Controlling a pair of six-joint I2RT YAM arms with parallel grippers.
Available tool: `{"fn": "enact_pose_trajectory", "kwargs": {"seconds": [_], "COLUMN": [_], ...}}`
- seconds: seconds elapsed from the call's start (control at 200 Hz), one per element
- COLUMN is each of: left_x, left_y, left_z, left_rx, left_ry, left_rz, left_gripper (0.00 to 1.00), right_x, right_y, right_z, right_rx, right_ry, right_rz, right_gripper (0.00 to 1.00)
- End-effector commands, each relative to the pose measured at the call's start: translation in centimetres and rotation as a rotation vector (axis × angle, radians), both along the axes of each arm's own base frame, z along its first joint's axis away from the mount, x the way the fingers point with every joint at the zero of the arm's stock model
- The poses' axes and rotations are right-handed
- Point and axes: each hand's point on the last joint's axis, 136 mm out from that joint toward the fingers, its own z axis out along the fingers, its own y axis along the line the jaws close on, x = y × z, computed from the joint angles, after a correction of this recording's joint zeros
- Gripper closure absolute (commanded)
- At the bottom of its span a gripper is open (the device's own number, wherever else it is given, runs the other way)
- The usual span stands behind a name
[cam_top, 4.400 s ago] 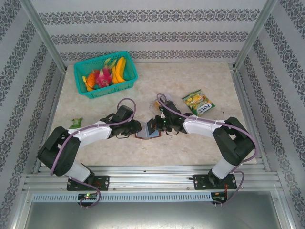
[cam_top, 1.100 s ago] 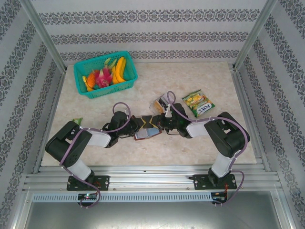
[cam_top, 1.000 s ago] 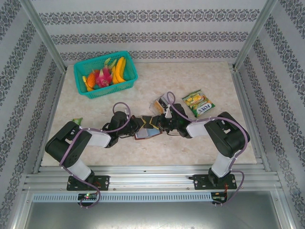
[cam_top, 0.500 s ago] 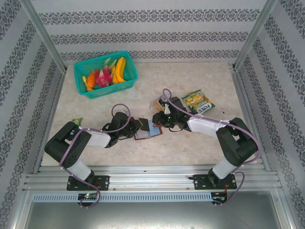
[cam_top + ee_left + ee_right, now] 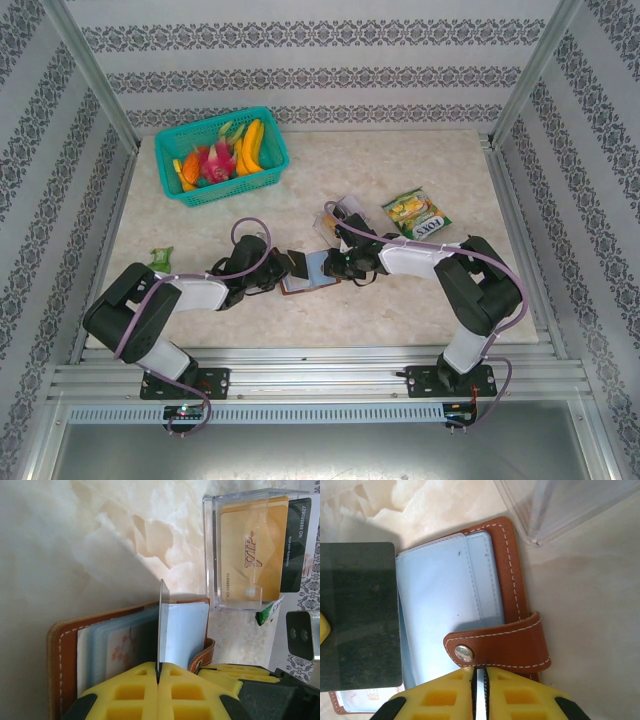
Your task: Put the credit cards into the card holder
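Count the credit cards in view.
5: one dark card pinched in the left gripper at the card holder; a pale flowered card in the holder's sleeve; a gold VIP card and, behind it, a second dark card and a pale one in the clear box. The holder's sleeves may hide more.

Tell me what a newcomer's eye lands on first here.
The teal basket of bright fruit at the far left corner of the table stands out most. At the centre lies the open brown card holder, with the left gripper pinching a dark card over it. Just beyond sits a clear box with a gold VIP card inside.
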Motion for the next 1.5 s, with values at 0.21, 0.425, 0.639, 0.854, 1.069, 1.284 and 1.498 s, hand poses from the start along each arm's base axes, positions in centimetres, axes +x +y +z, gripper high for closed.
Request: {"fn": "enact_pose_trajectory", "kwargs": {"seconds": [0.21,0.425,0.639,0.854,1.069,1.284,1.498], "left_x": [-1.1,-1.4,-1.8,-2.4,-2.3,-1.9,-2.4], "left_y": [-0.4,-0.8,-0.8,-1.0,-1.3,-2.7,-3.4], "left_z": [0.5,0.0,-0.6,-0.7,-1.4,-1.5,-1.6], "left_rx": [0.032,0.050,0.068,0.131,0.115,0.082,0.085], "left_ry": [-0.001,0.022,0.042,0.094,0.089,0.056,0.064], "left_rz": [-0.080,-0.085,-0.067,-0.066,-0.026,-0.037,-0.073], "left_gripper": [1.00,1.00,1.00,1.00,1.00,0.98,0.91], "right_x": [-0.6,-0.7,-0.8,-0.8,-0.8,-0.9,-0.7], "right_y": [-0.8,-0.8,-0.9,-0.8,-0.8,-0.9,-1.2], "right_z": [-1.1,-1.3,-1.4,-1.2,-1.4,-1.5,-0.7], "right_rx": [-0.047,-0.046,-0.046,-0.039,-0.037,-0.036,-0.026], "right_ry": [0.029,0.035,0.038,0.035,0.038,0.044,0.031], "right_rz": [-0.026,-0.033,-0.033,-0.033,-0.034,-0.032,-0.042], "right_gripper": [0.86,0.86,0.85,0.85,0.84,0.83,0.82]}}
